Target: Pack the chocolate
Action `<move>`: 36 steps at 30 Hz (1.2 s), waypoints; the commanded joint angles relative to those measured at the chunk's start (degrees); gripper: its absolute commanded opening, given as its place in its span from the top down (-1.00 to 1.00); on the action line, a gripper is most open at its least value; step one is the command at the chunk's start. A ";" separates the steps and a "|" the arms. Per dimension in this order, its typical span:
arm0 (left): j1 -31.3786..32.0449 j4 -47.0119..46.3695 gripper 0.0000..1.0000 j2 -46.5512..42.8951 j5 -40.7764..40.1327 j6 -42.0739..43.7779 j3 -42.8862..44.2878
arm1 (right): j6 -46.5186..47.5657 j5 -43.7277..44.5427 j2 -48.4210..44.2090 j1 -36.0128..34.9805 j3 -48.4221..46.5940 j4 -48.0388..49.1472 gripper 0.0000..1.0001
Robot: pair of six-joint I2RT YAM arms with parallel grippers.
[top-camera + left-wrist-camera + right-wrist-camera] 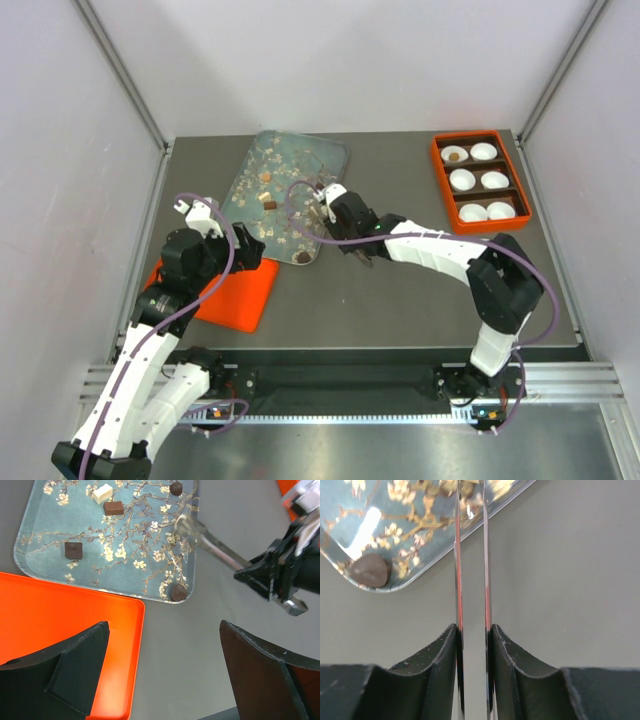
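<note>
tongs (457,580) clamped in right gripper (472,632), blades near-closed — chocolate (369,571) apart, at tray (350,520) corner

Left fingers (75,675), spread wide, frame the grey table (210,610). Beyond them lies a floral tray (45,525) carrying scattered chocolates (73,550), with an orange tray (50,615) just beside its near edge. Tongs (210,540), clamped in the right fingers (270,577), reach to the floral tray's right rim.
</note>
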State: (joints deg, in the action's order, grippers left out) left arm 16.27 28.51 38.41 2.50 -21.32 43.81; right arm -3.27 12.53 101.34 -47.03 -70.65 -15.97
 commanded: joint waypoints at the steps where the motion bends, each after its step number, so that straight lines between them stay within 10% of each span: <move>1: 0.25 -0.74 -0.93 -0.09 0.14 -0.04 -0.04 | -1.57 -2.95 -6.06 3.24 -2.47 1.38 0.45; 17: 0.16 -0.91 -0.93 -0.09 0.66 0.05 -0.13 | 0.54 -6.21 -16.09 32.60 -2.91 -3.02 0.46; 36: 0.16 -0.74 -0.94 -0.09 0.40 0.14 -0.13 | -1.13 -2.51 -0.01 51.15 -19.43 -6.44 0.47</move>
State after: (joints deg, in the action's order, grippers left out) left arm 16.27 28.53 38.65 2.70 -21.32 43.81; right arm -4.05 9.85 100.05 2.94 -86.04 -22.55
